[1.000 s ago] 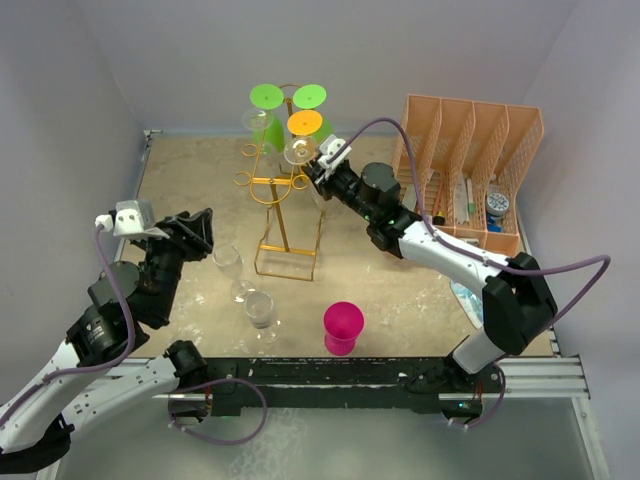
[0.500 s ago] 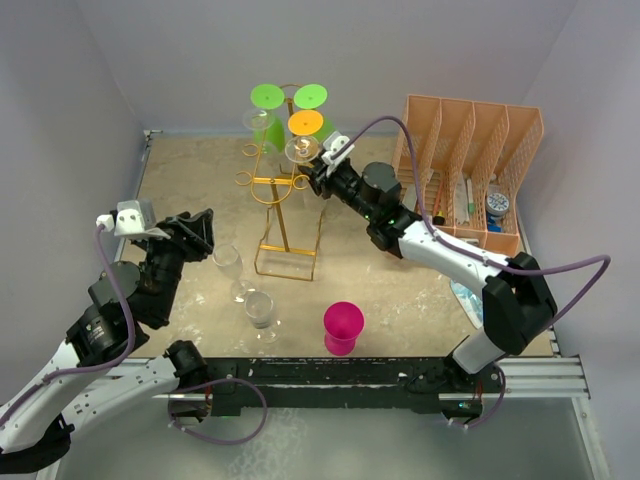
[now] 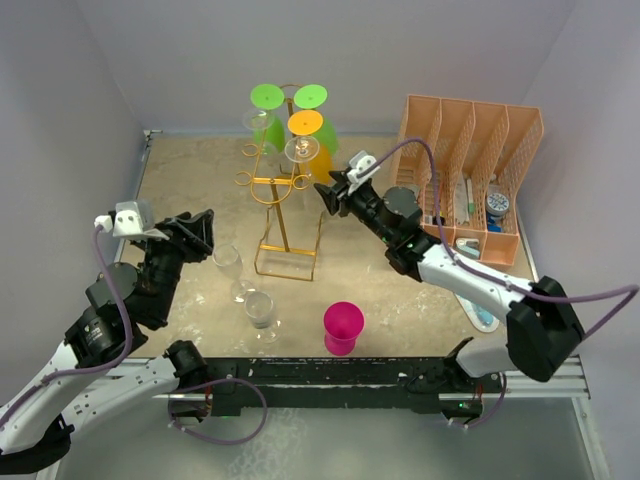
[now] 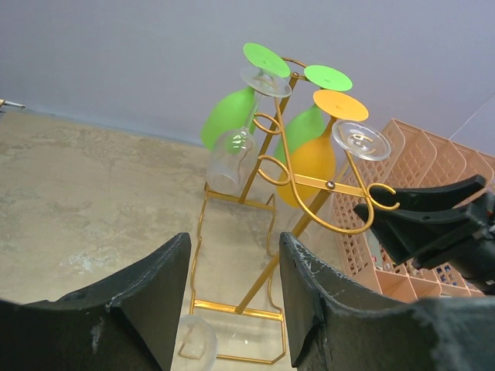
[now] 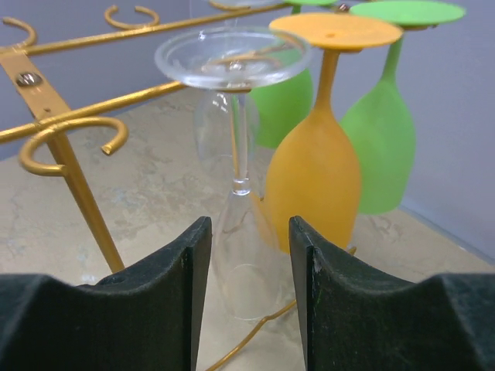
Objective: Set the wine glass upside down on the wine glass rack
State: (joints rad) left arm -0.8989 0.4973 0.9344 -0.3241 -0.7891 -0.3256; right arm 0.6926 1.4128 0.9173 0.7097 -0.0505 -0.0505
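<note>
The wine glass rack (image 3: 285, 215), a gold wire stand, carries green and orange glasses upside down. A clear wine glass (image 3: 300, 150) hangs on it too, foot up and bowl down. My right gripper (image 3: 328, 190) stands open just right of the rack. In the right wrist view the clear wine glass (image 5: 240, 201) shows in the gap beyond my right gripper (image 5: 246, 232), and neither finger touches it. My left gripper (image 3: 200, 232) is open and empty at the left. In the left wrist view my left gripper (image 4: 232, 255) faces the rack (image 4: 305, 185).
Two clear glasses (image 3: 228, 260) (image 3: 260, 308) stand upright on the table beside my left gripper. A magenta cup (image 3: 343, 325) sits near the front edge. The peach mesh organizer (image 3: 470, 170) stands at the back right, behind my right arm.
My right gripper has opened and drawn back to the right, away from the rack. The clear glass stays hanging there. My left arm has not moved.
</note>
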